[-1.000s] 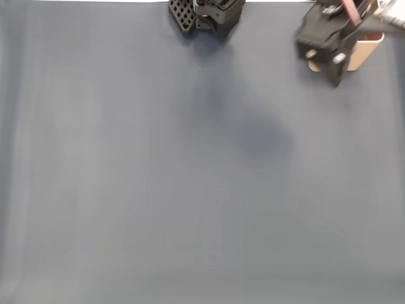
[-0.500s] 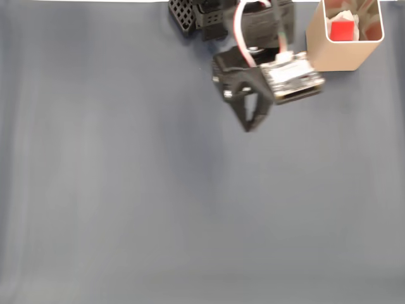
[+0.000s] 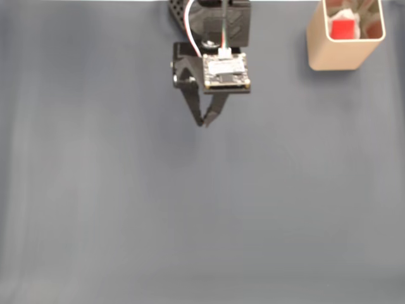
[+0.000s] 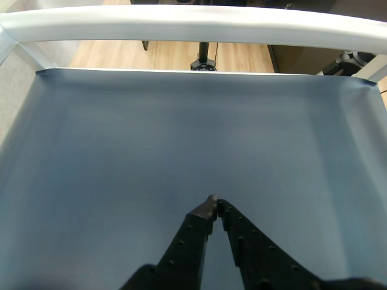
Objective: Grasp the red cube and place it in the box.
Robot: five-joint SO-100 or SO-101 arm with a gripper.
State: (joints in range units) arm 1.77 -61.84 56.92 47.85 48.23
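both gripper [image 3: 204, 124] fingers pressed together, empty; red cube [image 3: 343, 29] half hidden inside box [image 3: 335, 57].

**Around the workspace**

A dark blue-grey mat [image 3: 190, 215] covers the table. In the wrist view a white metal frame [image 4: 193, 27] borders the mat's far edge, with a wooden floor [image 4: 169, 55] and a black stand base [image 4: 204, 63] beyond it.

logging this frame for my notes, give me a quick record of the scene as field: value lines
cube: red, inside the box
box: tan, upright, top right corner of the fixed view
gripper: shut, empty, tips together, well to the left of the box in the fixed view
surface: dark blue mat
task state: cube already placed
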